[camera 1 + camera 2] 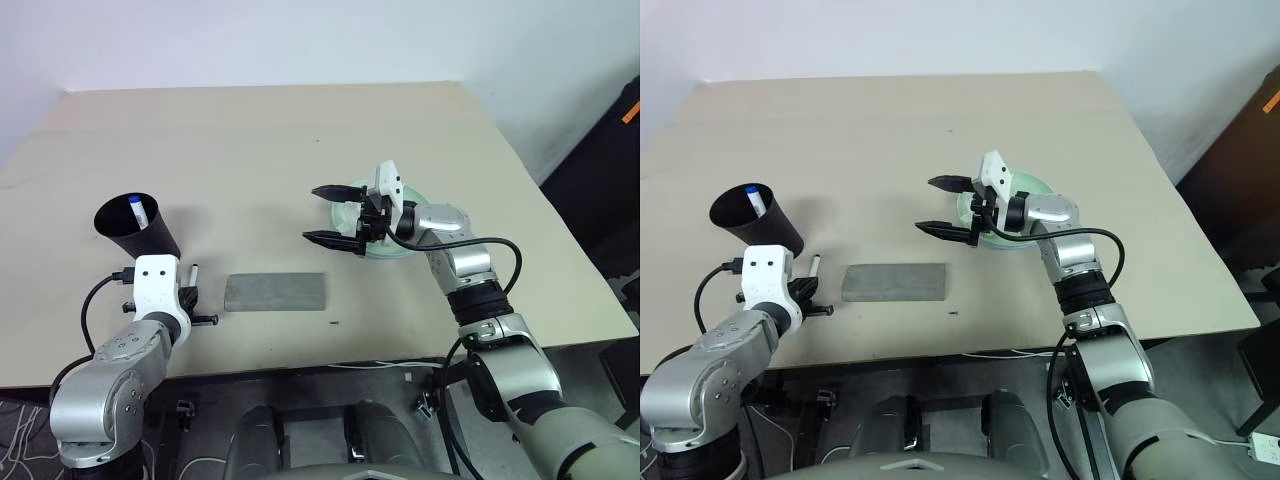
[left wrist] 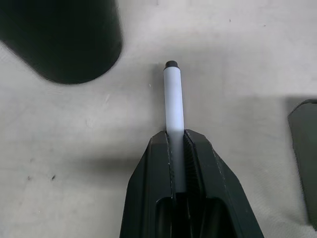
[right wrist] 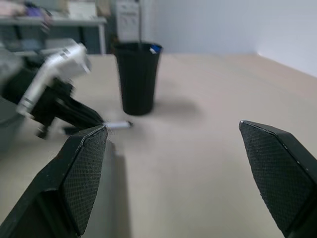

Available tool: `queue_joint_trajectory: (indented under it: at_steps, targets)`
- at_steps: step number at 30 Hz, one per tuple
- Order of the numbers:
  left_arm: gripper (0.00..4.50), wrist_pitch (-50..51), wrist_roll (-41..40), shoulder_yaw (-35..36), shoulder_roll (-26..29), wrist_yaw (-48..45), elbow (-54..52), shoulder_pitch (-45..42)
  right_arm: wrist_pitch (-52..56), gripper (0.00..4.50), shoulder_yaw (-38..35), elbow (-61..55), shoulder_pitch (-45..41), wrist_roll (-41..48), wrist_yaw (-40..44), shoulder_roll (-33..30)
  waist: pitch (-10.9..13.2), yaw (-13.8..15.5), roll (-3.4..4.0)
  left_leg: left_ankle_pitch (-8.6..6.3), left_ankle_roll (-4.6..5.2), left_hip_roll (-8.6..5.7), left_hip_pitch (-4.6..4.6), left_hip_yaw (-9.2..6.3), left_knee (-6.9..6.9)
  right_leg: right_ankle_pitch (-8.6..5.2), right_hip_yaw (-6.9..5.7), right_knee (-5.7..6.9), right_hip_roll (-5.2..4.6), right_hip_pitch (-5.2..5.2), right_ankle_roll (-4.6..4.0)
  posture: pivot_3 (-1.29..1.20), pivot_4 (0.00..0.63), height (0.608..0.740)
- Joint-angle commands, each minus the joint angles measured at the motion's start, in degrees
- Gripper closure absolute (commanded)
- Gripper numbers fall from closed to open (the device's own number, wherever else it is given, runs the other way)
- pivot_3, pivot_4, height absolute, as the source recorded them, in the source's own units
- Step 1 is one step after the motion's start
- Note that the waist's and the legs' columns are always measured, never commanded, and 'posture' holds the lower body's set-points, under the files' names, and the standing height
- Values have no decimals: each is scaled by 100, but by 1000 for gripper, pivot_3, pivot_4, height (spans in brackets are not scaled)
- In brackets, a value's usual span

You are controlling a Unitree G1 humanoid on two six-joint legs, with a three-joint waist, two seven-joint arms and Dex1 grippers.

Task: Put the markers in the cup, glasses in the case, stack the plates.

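The left gripper [image 2: 178,144] clamps the black-capped marker [image 2: 174,99] on the table [image 1: 300,130] just beside the cup [image 1: 138,230], which holds the blue-capped marker [image 1: 135,207]; the right gripper [image 1: 330,215] hangs spread wide, empty, well right of the cup, the case [image 1: 275,291] between

A beige tabletop [image 1: 300,130] is set against a plain white wall [image 1: 300,40], evenly lit. Grey shelving [image 3: 54,27] with clutter is seen beyond the tabletop's far edge in the right wrist view.
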Motion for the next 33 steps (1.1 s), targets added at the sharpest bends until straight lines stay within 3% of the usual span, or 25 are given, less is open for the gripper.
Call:
queue_joint_trajectory:
  at_steps: [1, 9, 15, 22, 33]
  targets:
    - [4484, -911, 177, -2, 164, -347, -63, 201, 184, 0, -197, -545, 104, 378, 35, -13, 0, -1, 0, 0, 0, 1, 0, 0, -1, 0, 0, -1, -1, 0, 0, 0, 150, 726]
    - [4484, -2867, 81, -64, 85, -1309, -199, 882, 368, 0, -234, -1282, 625, 578, -410, 118, 1, -3, 2, -1, -1, 6, -3, -3, -8, -11, 2, -5, -15, -7, -20, 0, 150, 726]
    - [4484, -4194, -94, 170, -312, -1647, -249, 1192, 423, 0, -336, -1964, 1317, 836, -895, 306, 0, 1, 0, -1, 0, 6, -6, -4, -6, -11, 4, -9, -15, -6, -21, 0, 150, 726]
    - [4484, -6008, 13, 174, -474, -2136, -130, 1313, 506, 0, -138, -1962, 1593, 838, -810, 302, 1, -8, 2, 0, 0, 4, -7, 3, -2, -11, 3, -10, -7, -6, -22, 0, 150, 726]
    - [4484, -7014, 6, 1033, -481, -1475, 379, 552, 509, 0, -76, -1771, 1472, 836, -506, 162, 1, 3, 1, 0, 2, 3, -10, 2, 7, -2, 1, -10, 10, -1, -1, 0, 150, 726]
